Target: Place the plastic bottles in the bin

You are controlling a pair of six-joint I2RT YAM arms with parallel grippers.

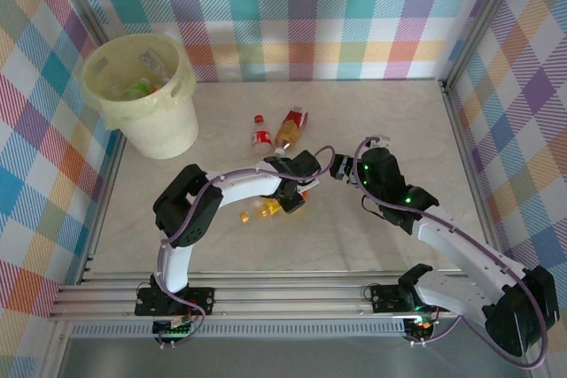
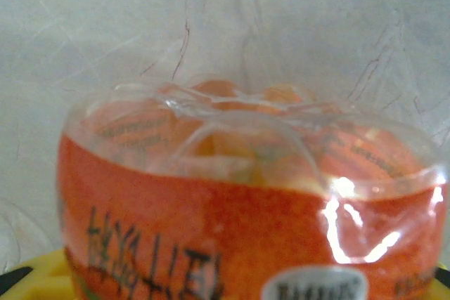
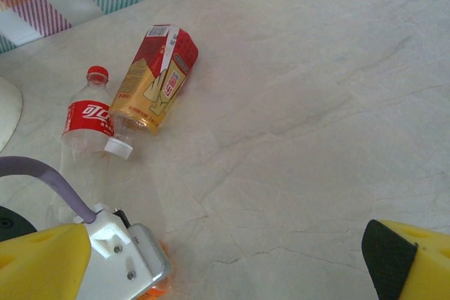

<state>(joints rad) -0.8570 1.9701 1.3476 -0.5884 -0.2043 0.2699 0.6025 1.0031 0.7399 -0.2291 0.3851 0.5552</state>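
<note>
Crosswise lies the orange bottle [image 1: 266, 208], yellow cap [image 1: 245, 216] pointing left

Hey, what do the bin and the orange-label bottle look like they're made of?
The bin looks like moulded plastic, cream, dull satin: thick rim, handle cutouts. The orange-label bottle looks like thin clear plastic, glossy: creases and bright glints; its label is probably printed film.

Lab booth: plaid walls [image 1: 310, 6], rail frame [image 1: 266, 294]
</note>
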